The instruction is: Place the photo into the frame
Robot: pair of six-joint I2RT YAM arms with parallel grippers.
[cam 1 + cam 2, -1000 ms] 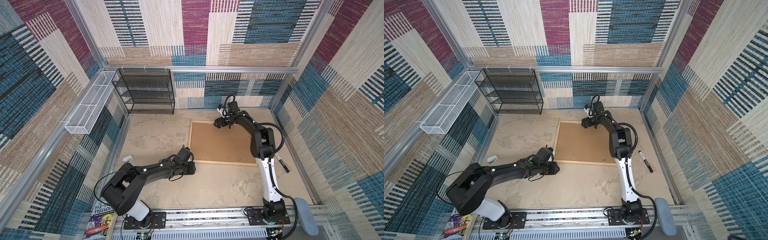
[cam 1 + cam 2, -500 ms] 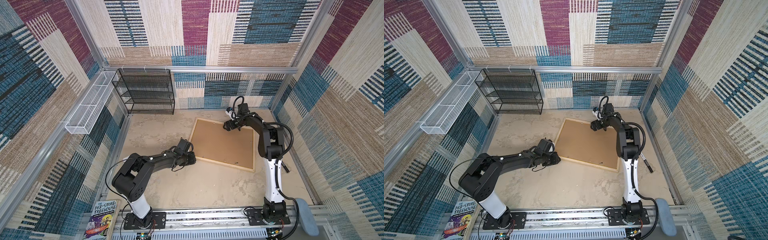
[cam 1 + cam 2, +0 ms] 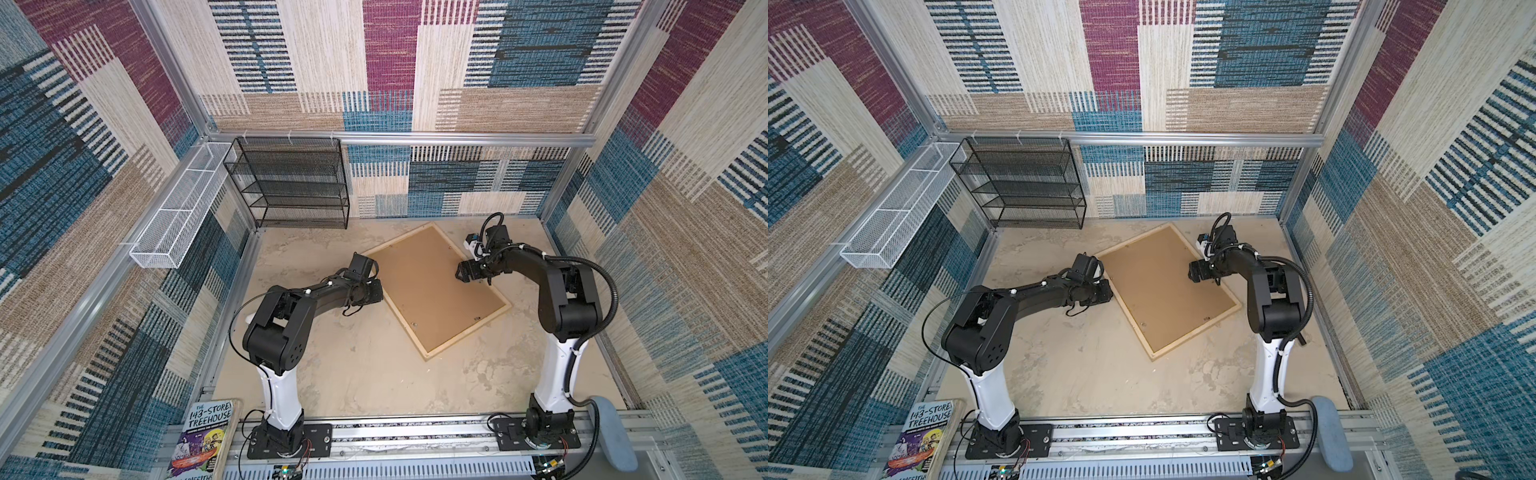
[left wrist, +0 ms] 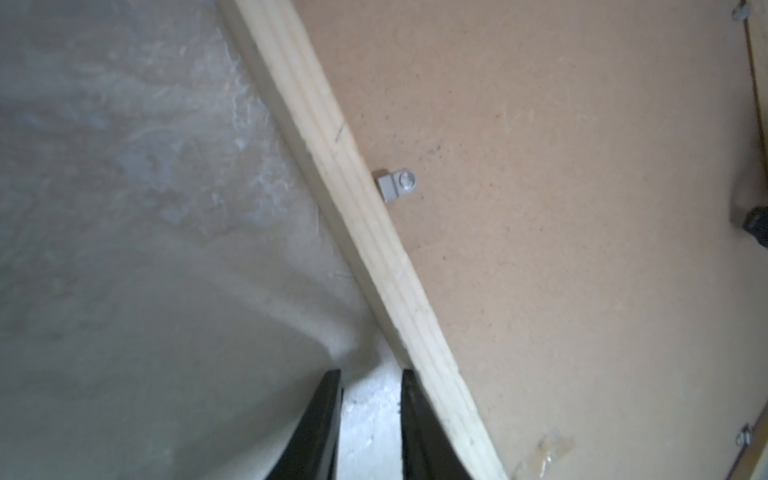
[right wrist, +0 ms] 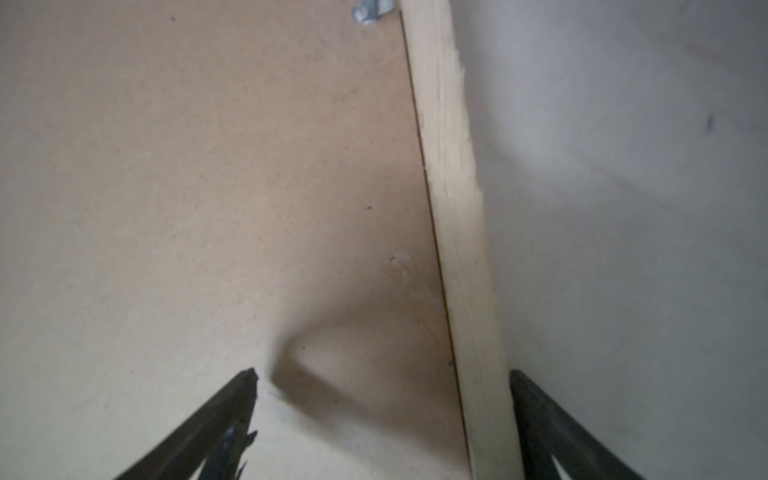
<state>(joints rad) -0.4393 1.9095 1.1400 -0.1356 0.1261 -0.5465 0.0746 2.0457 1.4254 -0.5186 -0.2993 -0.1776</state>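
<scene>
The frame [image 4: 370, 232] back-up, backing board [image 3: 432, 286] showing: looks stiff, light.
Astride a rail, right gripper [image 5: 382, 374] gapes; left gripper [image 4: 371, 376] narrowly apart, empty. Take the rails.

On the book [image 3: 203, 440] cover — "143-STORE TREEHOUSE" — last letter hidden.

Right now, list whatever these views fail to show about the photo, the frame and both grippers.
- Photo: in no view. The brown backing board fills the frame, so anything beneath it is hidden.
- Left gripper: fingers cut off by the left wrist view's edge, and only a dark mass in both top views. Contact with the frame is unclear.
- Right gripper: jaws straddle the frame's rail in the blurred right wrist view. Touch is unclear.
</scene>
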